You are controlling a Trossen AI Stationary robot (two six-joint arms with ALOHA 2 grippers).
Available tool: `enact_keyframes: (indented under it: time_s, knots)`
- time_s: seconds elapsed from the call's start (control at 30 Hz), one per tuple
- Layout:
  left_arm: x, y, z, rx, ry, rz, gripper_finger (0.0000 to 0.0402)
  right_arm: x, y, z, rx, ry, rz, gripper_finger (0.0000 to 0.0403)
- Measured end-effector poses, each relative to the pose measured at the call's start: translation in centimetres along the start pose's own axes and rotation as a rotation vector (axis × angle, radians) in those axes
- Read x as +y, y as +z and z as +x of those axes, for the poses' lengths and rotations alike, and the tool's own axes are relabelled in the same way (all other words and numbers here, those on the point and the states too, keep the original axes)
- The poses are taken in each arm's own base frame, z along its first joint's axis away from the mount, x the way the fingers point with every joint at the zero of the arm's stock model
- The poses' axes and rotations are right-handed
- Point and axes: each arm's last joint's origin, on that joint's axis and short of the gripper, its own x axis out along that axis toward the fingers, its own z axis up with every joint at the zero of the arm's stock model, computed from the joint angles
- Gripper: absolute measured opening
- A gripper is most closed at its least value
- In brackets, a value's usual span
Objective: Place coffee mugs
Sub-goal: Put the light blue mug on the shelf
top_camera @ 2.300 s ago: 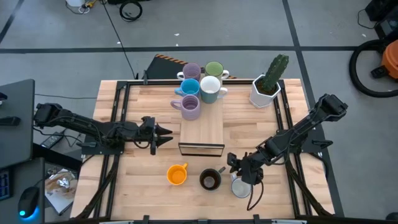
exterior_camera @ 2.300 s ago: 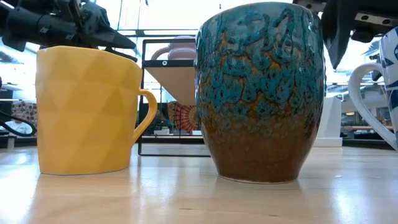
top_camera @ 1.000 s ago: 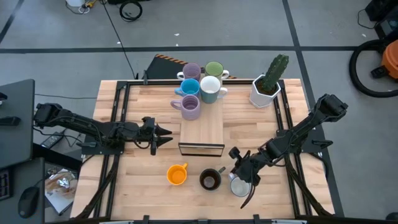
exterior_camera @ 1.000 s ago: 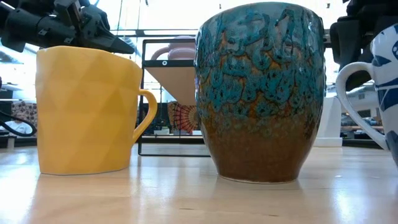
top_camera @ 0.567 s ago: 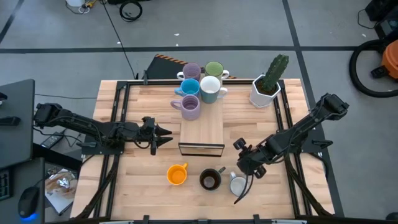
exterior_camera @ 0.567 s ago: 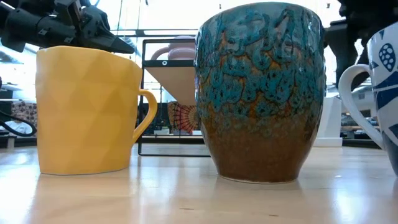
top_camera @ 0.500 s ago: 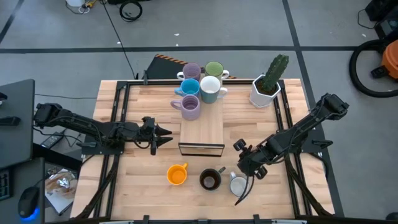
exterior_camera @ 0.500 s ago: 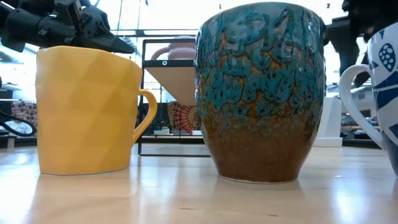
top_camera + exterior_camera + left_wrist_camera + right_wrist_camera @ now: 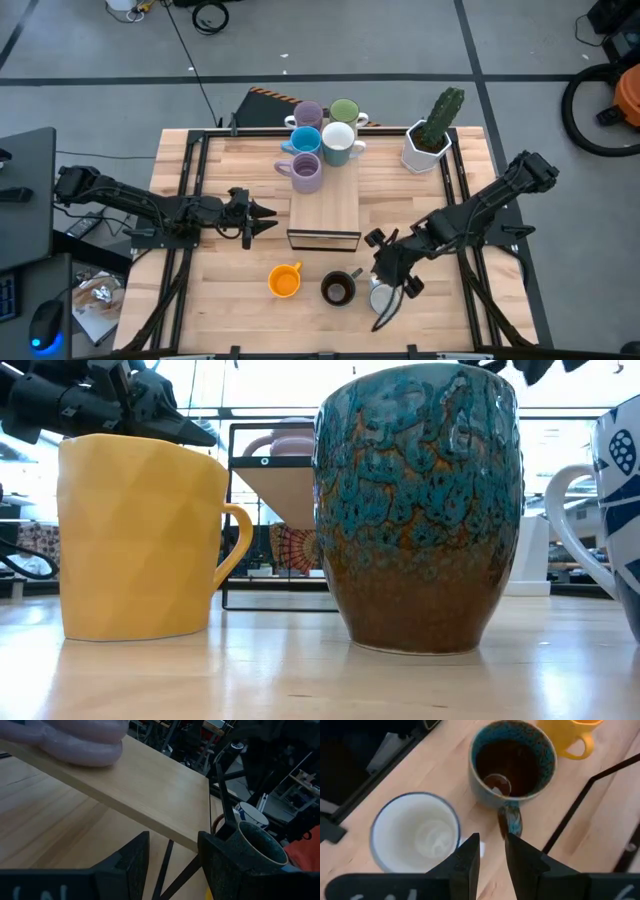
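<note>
Five coffee mugs stand on a wooden riser (image 9: 325, 205): lilac (image 9: 308, 113), green (image 9: 344, 111), light blue (image 9: 305, 140), white (image 9: 338, 143) and a second lilac one (image 9: 306, 171). Near the front edge an orange mug (image 9: 285, 280), a dark teal-brown mug (image 9: 337, 289) and a white mug (image 9: 382, 298) stand upright on the table. My right gripper (image 9: 491, 851) hangs above and between the dark mug (image 9: 512, 762) and the white mug (image 9: 415, 837); it points down and is narrowly open with nothing between its fingers. My left gripper (image 9: 262, 213) waits open left of the riser.
A white faceted pot with a cactus (image 9: 430, 135) stands at the far right. Black rails run along the table's left and right sides. Bare wood lies left of the orange mug and on the riser's near half.
My right gripper has risen off the white mug and drifted a little toward the table's left and far side; in the low view it has climbed almost out of the picture. The white mug stays upright on the table.
</note>
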Motion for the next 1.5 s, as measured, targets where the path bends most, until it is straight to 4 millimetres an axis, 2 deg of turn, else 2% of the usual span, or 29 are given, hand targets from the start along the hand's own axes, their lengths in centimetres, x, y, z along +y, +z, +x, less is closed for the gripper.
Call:
enact_keyframes:
  time_s: [0.23,0.5,0.97,1.5]
  knots:
    - [0.0,0.0,0.0,0.003,0.002,0.001,0.0173,-0.4,0.0,4.4,0.081,0.070,0.001,0.0098]
    - [0.0,-0.1,0.0,0.007,0.001,0.001,0.0173,-0.8,-0.1,6.9,0.168,0.094,0.004,0.0097]
    - [0.0,-0.1,0.0,0.008,0.000,-0.001,0.0173,-1.1,-1.8,5.9,0.336,0.100,0.089,0.0097]
    - [0.0,-0.1,0.0,0.014,-0.010,-0.025,0.0173,0.9,-2.4,5.5,0.442,0.124,0.180,0.0097]
